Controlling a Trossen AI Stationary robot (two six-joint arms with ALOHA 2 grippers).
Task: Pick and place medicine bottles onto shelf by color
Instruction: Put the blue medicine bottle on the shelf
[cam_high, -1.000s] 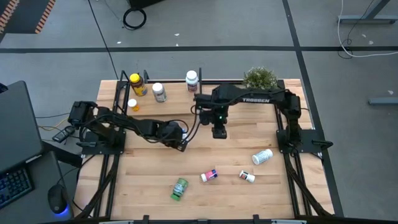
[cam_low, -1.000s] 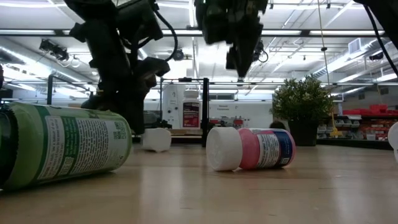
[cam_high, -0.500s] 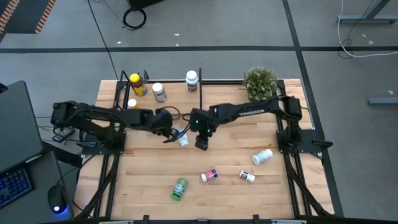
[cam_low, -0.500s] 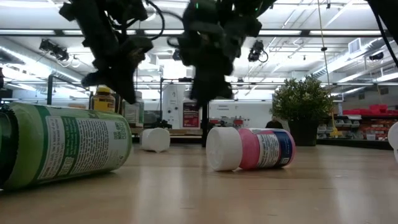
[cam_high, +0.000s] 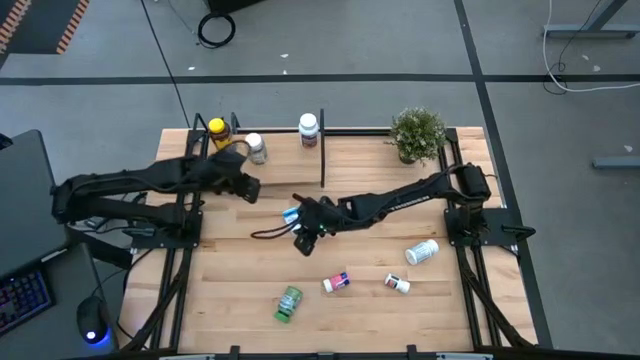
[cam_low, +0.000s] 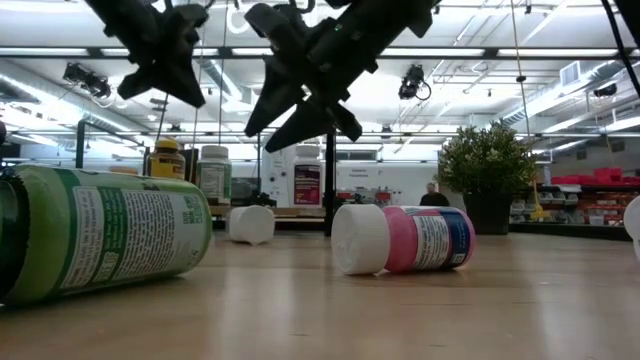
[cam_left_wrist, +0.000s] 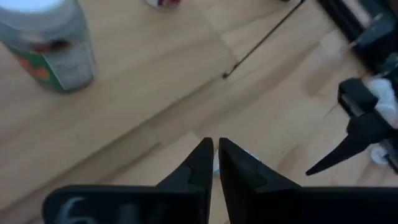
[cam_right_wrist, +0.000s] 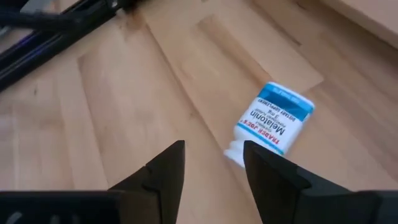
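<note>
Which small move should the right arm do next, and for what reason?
Probably lower the right end effector onto the blue-labelled bottle. Its fingers are open and empty, and the bottle lies on its side just ahead.

My high cam looks straight down on the whole table (cam_high: 250, 290) from well above. Low cam sits right at tabletop level, facing across into the room, with the green bottle (cam_low: 100, 235) really close. Each wrist cam looks down past its own fingers at the planks from close range. High and right wrist both catch the blue-label bottle (cam_right_wrist: 273, 118).
</note>
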